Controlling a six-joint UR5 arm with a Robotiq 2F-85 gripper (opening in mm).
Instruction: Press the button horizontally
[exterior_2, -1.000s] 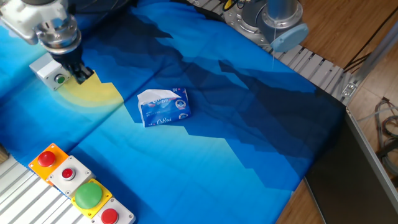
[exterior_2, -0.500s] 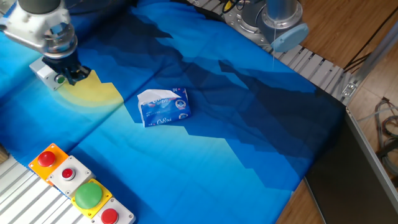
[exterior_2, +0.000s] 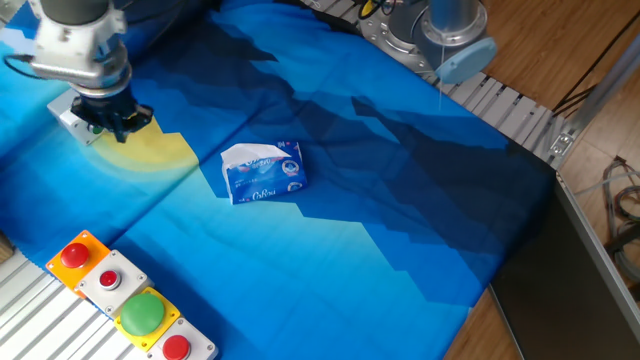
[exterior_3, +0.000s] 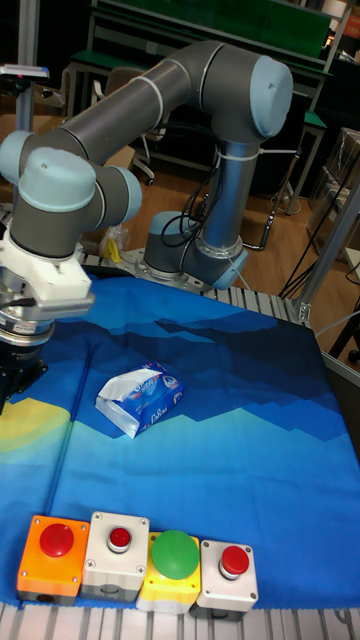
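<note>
The small light-grey box (exterior_2: 66, 108) lies at the far left of the blue cloth, next to a yellow patch (exterior_2: 155, 150). My gripper (exterior_2: 108, 124) is low against the box's front face, where its green button sits. The button still shows beside the dark fingers. In the tall fixed view only the gripper (exterior_3: 14, 385) shows at the left edge, and the box is out of frame. No view shows the fingertips clearly enough to tell a gap or a contact between them.
A blue-and-white tissue pack (exterior_2: 263, 171) lies mid-cloth. A row of button boxes (exterior_2: 128, 298) lines the front left edge: red on orange, red on white, a large green dome on yellow, red on white. The arm's base (exterior_2: 440, 30) stands at the back.
The gripper has shifted left toward the grey box. The green button showed beside the fingers one second ago and still does now.
</note>
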